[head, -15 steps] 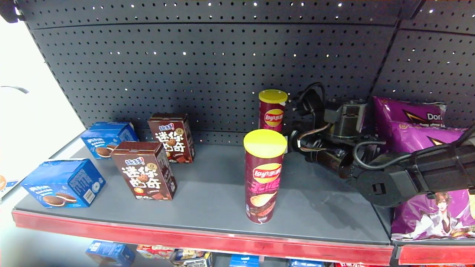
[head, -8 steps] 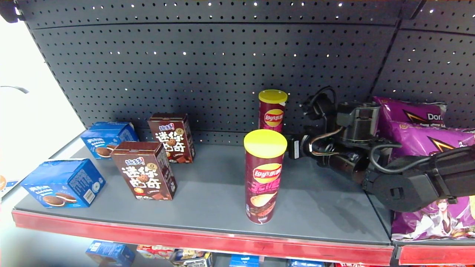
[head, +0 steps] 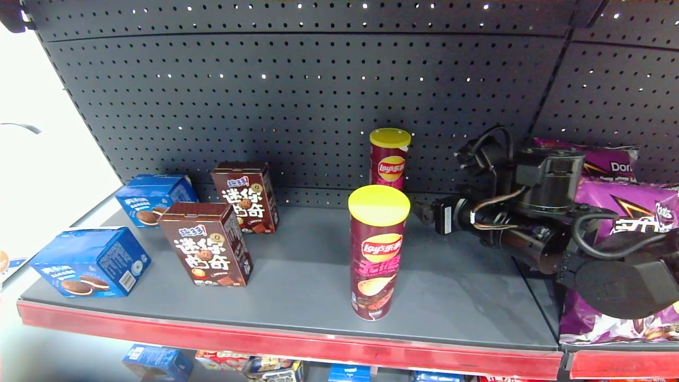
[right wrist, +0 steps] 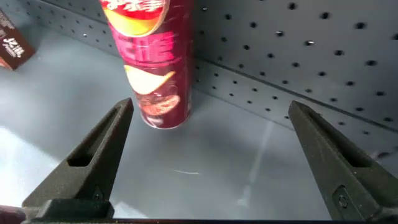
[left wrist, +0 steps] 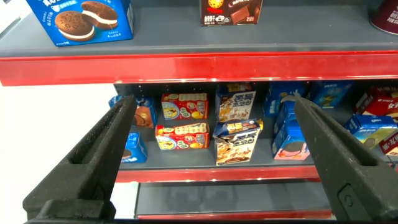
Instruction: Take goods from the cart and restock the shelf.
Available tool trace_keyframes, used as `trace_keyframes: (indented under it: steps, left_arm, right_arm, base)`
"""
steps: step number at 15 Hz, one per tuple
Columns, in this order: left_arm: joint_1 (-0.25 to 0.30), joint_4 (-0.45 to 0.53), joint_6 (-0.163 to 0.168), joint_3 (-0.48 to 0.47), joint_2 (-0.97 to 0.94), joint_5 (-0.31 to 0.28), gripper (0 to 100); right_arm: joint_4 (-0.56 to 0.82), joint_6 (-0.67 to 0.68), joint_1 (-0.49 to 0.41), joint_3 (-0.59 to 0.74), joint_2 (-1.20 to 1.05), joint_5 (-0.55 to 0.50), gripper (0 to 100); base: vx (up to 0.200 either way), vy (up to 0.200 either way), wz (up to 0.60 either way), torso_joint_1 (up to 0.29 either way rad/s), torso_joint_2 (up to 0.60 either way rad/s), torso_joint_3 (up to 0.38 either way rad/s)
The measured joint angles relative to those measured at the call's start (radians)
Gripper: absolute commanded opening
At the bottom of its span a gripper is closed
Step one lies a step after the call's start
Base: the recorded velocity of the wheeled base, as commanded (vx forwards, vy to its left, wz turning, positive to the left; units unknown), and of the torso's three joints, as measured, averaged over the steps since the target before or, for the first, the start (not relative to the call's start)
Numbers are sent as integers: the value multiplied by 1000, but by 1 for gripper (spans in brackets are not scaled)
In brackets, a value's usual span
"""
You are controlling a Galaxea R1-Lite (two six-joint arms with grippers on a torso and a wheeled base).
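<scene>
Head view: my right gripper (head: pixel 423 211) hangs low over the shelf (head: pixel 297 286). The rear chip can (head: pixel 390 159) stands just ahead of the jaws, against the back panel (head: pixel 265 106). The front chip can (head: pixel 378 249) stands upright off to their side, nearer the shelf's front. Purple crisp bags (head: pixel 626 207) lie behind my arm.

Left wrist view: my left gripper (left wrist: pixel 212 98) has its jaws spread wide. Beyond them runs the red front edge (left wrist: pixel 186 65), with a blue cookie box (left wrist: pixel 84 18) above it and small boxes (left wrist: pixel 236 134) on the level below.

Right wrist view: my right jaws stand wide apart. The rear chip can (right wrist: pixel 155 62) is upright ahead, nearer one finger (right wrist: pixel 93 162) and not touching it.
</scene>
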Motion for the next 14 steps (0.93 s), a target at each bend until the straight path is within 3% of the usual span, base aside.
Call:
trace_keyframes:
  steps: [4, 7, 14]
  left_arm:
    - [0, 0, 0, 0, 0, 1, 100]
    - [0, 0, 0, 0, 0, 0, 100]
    - [0, 0, 0, 0, 0, 0, 100]
  right_arm:
    - [6, -5, -8, 3, -51, -17, 100]
    - [88, -14, -28, 32, -131, -17, 100]
    - [161, -38, -114, 235, -471, -15, 100]
  base:
    - [0, 0, 0, 0, 0, 0]
    - [0, 0, 0, 0, 0, 0]
    - [0, 0, 0, 0, 0, 0]
